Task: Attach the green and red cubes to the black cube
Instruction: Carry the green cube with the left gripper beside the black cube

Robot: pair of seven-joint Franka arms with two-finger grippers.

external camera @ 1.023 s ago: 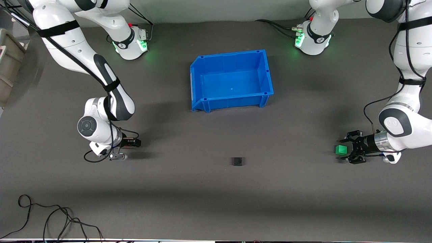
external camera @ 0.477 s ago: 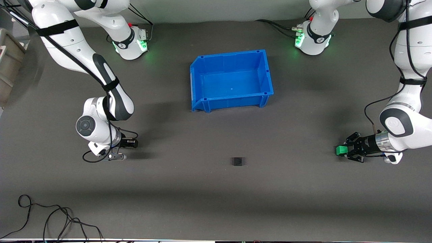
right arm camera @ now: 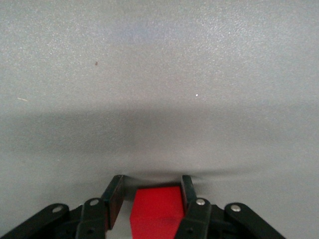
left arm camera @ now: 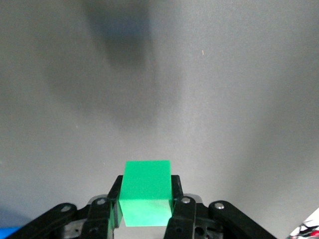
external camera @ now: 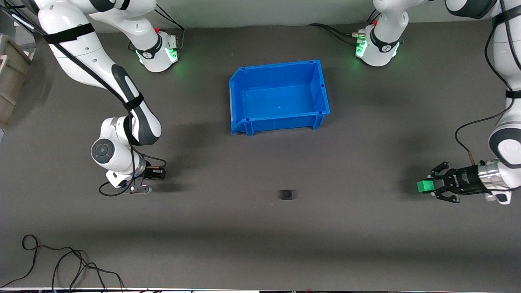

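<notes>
The black cube (external camera: 286,195) lies alone on the grey mat, nearer to the front camera than the blue bin. My left gripper (external camera: 428,186) is shut on the green cube (external camera: 425,186) and holds it well above the mat at the left arm's end; in the left wrist view the green cube (left arm camera: 147,191) sits tight between the fingers of that gripper (left arm camera: 146,185). My right gripper (external camera: 158,173) is low over the mat at the right arm's end. In the right wrist view its jaws (right arm camera: 152,185) straddle the red cube (right arm camera: 157,209), with a gap at one finger. The red cube is hidden in the front view.
An empty blue bin (external camera: 281,65) stands mid-table toward the robots' bases. A loose black cable (external camera: 61,264) lies at the front edge by the right arm's end. A beige box (external camera: 10,77) stands off the mat there.
My left gripper closed on the green cube, then carried it away from the black cube toward the left arm's end. My right gripper stayed in place.
</notes>
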